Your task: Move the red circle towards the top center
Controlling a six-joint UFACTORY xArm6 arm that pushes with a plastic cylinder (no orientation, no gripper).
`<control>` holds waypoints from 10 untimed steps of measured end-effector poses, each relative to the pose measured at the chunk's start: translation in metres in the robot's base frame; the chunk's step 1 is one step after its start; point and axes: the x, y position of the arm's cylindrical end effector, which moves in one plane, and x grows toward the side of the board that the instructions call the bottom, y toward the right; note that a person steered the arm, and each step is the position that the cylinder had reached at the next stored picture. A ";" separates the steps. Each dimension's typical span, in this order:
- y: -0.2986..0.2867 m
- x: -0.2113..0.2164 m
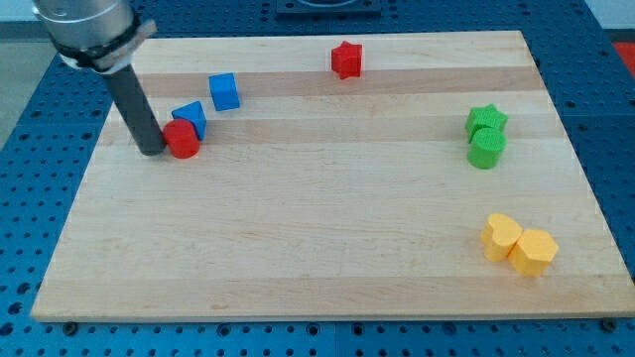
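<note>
The red circle [183, 139] sits on the wooden board [327, 238] at the view's left. My tip [152, 151] stands right against its left side, touching or nearly so. A blue triangular block [190, 116] touches the red circle at its upper right. A blue cube [224, 91] lies a little further up and to the right, apart from them. A red star [346, 59] sits near the top center.
A green star [486, 120] and a green cylinder [486, 149] sit together at the right. A yellow heart [500, 236] and a yellow hexagon [533, 252] sit together at the lower right.
</note>
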 end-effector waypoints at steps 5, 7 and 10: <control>0.116 -0.027; 0.170 -0.049; 0.144 -0.006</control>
